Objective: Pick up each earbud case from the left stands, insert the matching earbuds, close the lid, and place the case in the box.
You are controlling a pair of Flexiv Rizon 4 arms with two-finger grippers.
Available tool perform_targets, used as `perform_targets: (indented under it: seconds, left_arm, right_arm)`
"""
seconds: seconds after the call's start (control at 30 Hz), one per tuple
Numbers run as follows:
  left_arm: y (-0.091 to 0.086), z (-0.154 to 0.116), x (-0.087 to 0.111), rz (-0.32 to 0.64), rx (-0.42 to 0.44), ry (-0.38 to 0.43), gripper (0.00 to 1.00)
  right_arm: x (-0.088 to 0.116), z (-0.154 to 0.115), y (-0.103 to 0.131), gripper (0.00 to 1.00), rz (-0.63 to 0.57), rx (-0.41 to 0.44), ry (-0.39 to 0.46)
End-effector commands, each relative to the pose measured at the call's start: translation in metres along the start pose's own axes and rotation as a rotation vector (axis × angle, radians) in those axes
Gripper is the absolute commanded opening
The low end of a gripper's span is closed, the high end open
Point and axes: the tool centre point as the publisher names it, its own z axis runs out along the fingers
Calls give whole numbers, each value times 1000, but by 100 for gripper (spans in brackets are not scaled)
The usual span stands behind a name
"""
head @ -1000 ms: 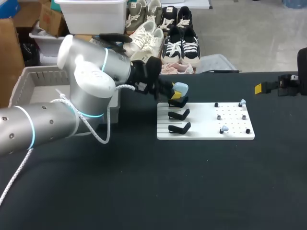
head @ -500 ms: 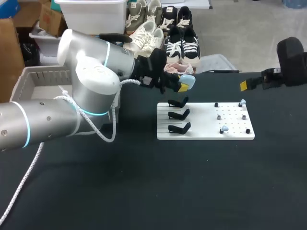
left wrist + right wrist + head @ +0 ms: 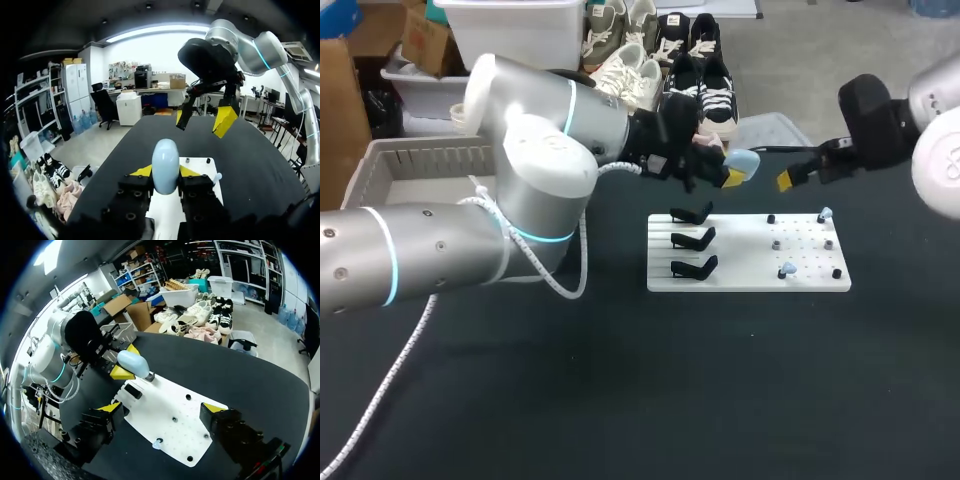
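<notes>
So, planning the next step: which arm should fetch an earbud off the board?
Right. Its gripper is open and empty, close to the earbuds on the board; the left gripper is shut on the blue case.

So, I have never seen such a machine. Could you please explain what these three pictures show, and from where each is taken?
It is a robot with two arms at a black table. One picture looks down from above and behind; the two round ones come from cameras on the wrists. Each arm ends in a tool with two yellow-tipped fingers. The left tool is shut on a pale blue earbud case, held in the air. The right tool is open and holds nothing. On the table lies a white board with three black stands and two small pale blue earbuds. A grey box stands at the left.
</notes>
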Motion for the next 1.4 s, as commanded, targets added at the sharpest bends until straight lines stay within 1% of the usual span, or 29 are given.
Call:
perform_targets:
  seconds: [0.03, 0.47, 1.4]
  left_arm:
    - [-2, 4, -3, 5, 3, -3, 0]
    - [-13, 13, -6, 12, 37, -6, 0]
    - [-30, 17, -10, 28, 81, -13, 0]
  right_arm:
    - [-4, 7, -4, 100, -2, -102, 3]
    - [-7, 11, -1, 100, -15, -118, 10]
    - [-11, 13, -4, 100, -20, -122, 7]
